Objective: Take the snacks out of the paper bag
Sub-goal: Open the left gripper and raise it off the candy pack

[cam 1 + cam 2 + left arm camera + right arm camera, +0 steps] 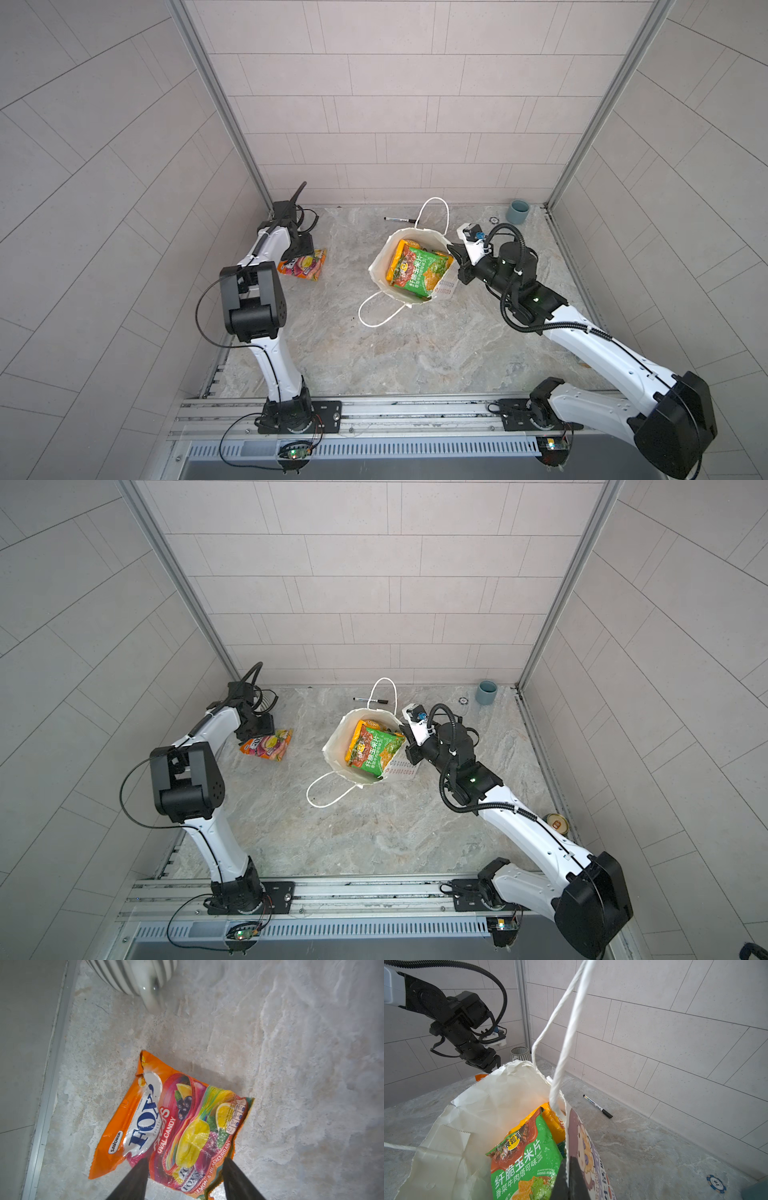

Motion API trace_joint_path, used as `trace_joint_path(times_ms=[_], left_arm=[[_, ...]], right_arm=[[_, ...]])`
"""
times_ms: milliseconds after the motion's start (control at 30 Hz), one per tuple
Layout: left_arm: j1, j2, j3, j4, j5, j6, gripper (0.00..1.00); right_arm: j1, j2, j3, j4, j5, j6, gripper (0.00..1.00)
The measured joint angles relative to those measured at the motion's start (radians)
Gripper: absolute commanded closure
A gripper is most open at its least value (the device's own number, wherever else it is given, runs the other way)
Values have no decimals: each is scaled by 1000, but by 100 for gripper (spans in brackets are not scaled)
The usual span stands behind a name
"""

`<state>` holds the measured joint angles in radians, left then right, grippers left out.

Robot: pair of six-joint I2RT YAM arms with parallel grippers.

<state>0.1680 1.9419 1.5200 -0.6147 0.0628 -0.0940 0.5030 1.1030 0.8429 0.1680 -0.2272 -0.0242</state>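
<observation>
Paper bag (380,266) rim pinched by right gripper (566,1167), probably steadying it; left gripper (185,1159) jaws spread over Fox's candy packet (145,1118), already out.

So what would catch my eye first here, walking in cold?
A white paper bag stands open in the middle of the table, a bright green snack packet poking up inside, while the right gripper pinches the bag's rim. Off to the left, an orange-and-magenta candy packet lies flat under the left gripper, whose jaws are apart.
</observation>
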Motion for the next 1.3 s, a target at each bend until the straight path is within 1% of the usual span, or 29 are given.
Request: trace_joint_path(times_ms=[267,500,667,933,1067,1300], left_arm=[[0,63,1,-12,-16,16,39],[0,119,35,-28,-19,13,39],[0,120,30,-10,-3,-27,35],[0,117,7,30,25,-121,33],[-2,115,5,35,30,-142,33],[-4,91,-5,34,42,-161,27]], right_arm=[[0,-1,0,0,3,0,100],[0,-6,-11,7,5,0,100],[0,-11,-13,8,8,0,100],[0,-16,-17,8,12,0,100],[0,-16,-17,8,12,3,100],[0,-16,-17,7,13,3,100]])
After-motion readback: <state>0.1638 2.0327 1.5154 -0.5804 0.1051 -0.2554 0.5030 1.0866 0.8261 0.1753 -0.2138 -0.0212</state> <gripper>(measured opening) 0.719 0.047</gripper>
